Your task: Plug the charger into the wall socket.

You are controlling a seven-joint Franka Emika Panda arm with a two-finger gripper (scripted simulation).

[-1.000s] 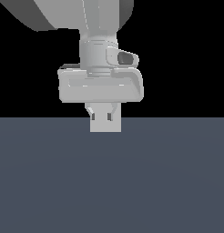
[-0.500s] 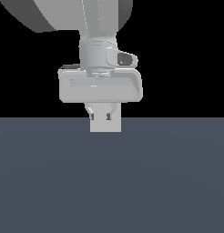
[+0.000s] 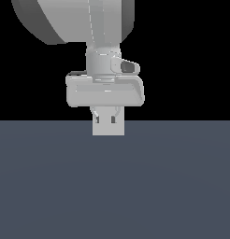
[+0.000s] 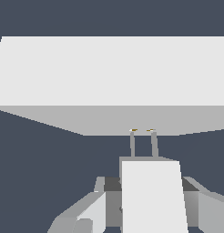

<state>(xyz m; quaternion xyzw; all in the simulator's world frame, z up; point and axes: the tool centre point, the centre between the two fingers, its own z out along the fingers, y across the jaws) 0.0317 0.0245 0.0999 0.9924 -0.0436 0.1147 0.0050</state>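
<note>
Wrist view, gripper grasping charger, prongs meeting wall socket, hidden in exterior view

No text, label, brand, number or sign is readable on anything.

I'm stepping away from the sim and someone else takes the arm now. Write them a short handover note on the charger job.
Gripper: shut on the small white boxy charger.
Charger: its two thin prongs point at the wall socket, a large pale grey-white panel; the tips sit right at the panel's face.
Done: charger grasped and brought to the socket.
Left: whether the prongs have entered cannot be told; finish the insertion, then release.
</note>
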